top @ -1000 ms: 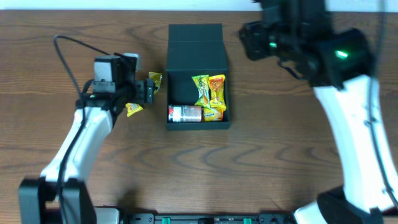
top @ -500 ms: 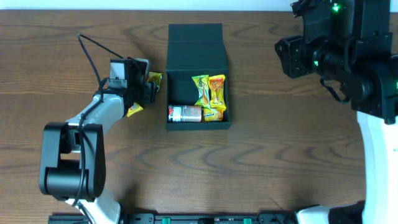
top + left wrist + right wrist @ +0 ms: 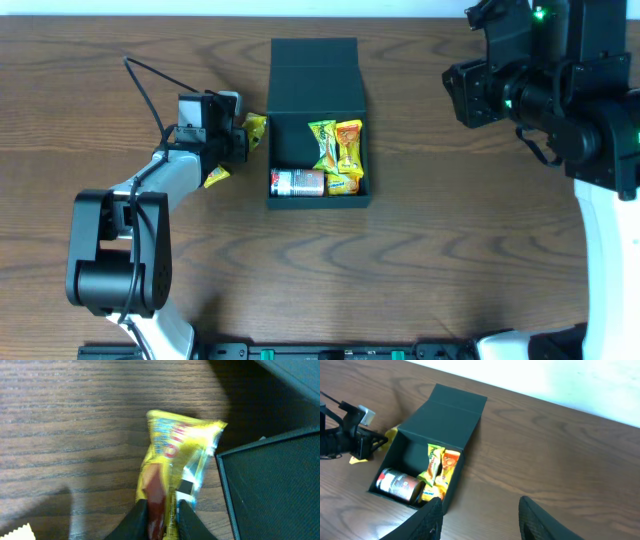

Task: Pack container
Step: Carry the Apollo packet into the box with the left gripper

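Left claw (image 3: 161,515) is clenched on a crinkly yellow plastic snack packet (image 3: 175,450), just beside the matte dark teal-green square cardboard container (image 3: 314,65), its flap lid open, mid brown wooden table (image 3: 450,250). Right claw (image 3: 482,520) hangs released and empty, well apart.

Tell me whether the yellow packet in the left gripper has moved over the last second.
Yes, slightly. The yellow packet, pinched in the left gripper, has edged right in the overhead view, closer to the left wall of the container.
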Controlling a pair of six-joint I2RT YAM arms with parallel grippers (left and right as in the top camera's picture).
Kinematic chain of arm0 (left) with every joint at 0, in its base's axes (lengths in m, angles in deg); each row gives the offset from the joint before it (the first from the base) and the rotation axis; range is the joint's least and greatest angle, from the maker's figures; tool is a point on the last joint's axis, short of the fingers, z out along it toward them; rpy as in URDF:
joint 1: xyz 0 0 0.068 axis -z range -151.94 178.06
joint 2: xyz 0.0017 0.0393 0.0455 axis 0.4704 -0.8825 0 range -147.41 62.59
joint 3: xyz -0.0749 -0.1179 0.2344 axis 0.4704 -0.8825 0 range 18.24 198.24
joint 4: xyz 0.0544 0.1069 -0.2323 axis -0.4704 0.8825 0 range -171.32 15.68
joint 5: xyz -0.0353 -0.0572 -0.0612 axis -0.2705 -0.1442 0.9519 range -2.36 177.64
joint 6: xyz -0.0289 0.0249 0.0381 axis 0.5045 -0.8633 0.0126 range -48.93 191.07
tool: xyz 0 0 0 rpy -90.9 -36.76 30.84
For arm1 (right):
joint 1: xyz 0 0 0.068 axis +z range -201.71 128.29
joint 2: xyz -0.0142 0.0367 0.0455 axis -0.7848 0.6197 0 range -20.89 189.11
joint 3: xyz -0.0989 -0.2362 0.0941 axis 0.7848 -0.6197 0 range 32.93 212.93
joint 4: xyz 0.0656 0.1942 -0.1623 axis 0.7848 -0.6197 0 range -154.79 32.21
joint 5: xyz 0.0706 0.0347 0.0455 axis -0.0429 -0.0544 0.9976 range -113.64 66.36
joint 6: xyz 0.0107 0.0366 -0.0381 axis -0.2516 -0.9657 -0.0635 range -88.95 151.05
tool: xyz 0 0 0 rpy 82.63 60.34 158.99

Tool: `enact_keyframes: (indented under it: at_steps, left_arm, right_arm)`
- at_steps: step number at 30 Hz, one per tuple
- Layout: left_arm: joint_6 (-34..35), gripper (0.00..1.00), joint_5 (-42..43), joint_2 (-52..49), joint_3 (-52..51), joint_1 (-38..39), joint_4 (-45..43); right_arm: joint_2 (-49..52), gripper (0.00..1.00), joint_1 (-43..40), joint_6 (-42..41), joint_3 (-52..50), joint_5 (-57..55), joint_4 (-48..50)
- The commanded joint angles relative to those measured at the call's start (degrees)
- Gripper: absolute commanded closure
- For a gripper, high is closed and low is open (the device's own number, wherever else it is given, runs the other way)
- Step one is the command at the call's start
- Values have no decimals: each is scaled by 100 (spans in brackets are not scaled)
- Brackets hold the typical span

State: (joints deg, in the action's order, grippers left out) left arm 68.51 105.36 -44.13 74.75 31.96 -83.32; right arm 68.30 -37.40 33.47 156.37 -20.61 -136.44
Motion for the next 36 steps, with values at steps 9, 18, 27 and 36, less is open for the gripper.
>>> enact_keyframes:
  at_steps: [9, 18, 27, 36]
  left_arm:
    - [627, 94, 42, 1537, 66, -7, 122]
    - [2179, 94, -459, 3110, 68, 592, 1467]
    - [5587, 94, -2350, 2590, 66, 1919, 1989]
    - [6168, 94, -2376, 1342, 66, 2579, 1040]
  right_arm:
    - [-2, 51, -103, 114, 42, -42, 24]
    - [-4, 50, -546, -365, 42, -584, -9]
    - [-4, 38, -1272, -1161, 42, -573, -177]
    - [-4, 37, -1285, -1154, 42, -584, -382]
